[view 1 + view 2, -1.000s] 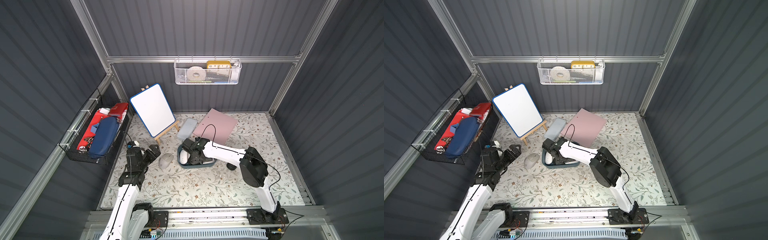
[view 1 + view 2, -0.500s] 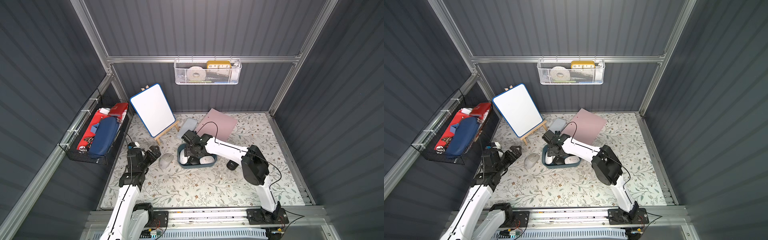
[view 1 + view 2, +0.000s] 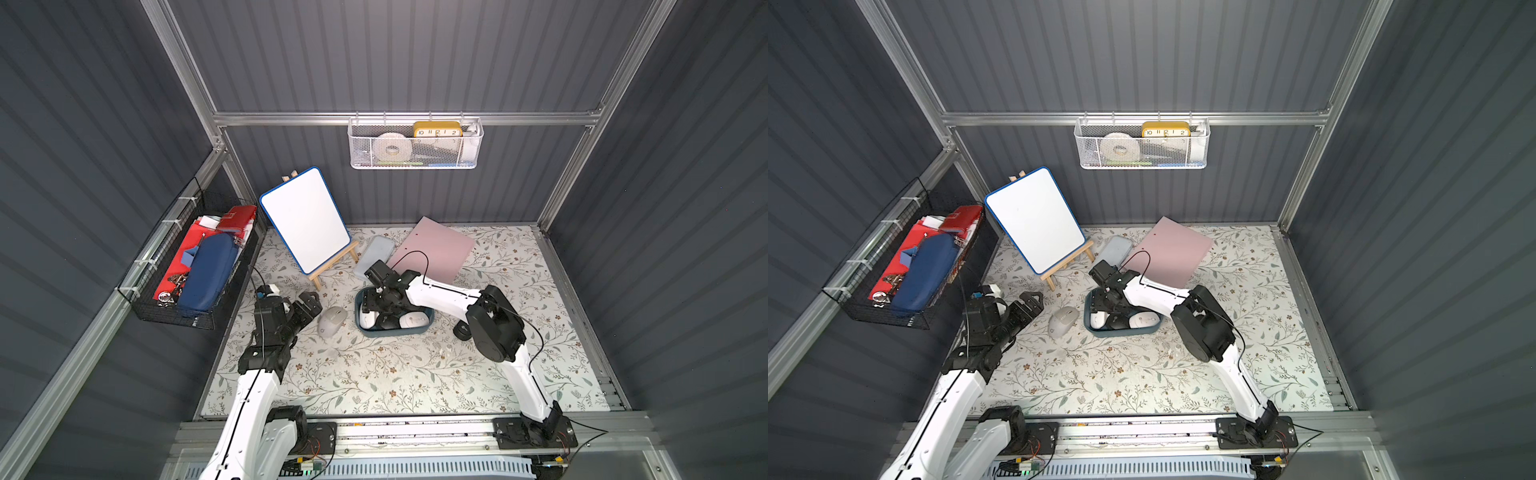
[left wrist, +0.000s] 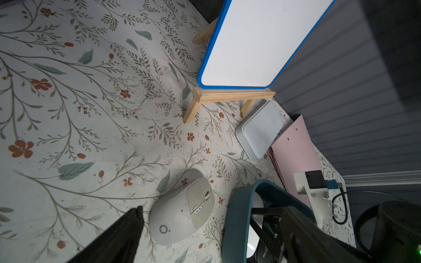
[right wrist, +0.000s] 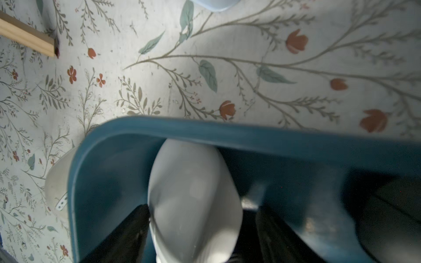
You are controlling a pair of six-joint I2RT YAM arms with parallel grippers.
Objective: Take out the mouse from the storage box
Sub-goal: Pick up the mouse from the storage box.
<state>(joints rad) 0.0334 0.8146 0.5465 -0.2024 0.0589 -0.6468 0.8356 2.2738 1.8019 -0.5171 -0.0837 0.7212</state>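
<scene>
1. One loose mouse (image 3: 332,321) lay on the table (image 3: 374,374), just at 9 o'clock of the box (image 3: 395,333).
2. Step in hand: grasping. Right claw (image 3: 374,305) stood part-open inside the box, straddling the white mouse (image 5: 193,200) at its 9 o'clock end; one finger touched, nothing clamped.
3. Left claw (image 3: 305,311) gaped wide, empty.
4. Next, likely: close, then lift clear of the rim.

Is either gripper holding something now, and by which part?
The left gripper holds nothing. The right gripper has its fingers at both sides of a white mouse in the storage box; a hold cannot be told.
</scene>
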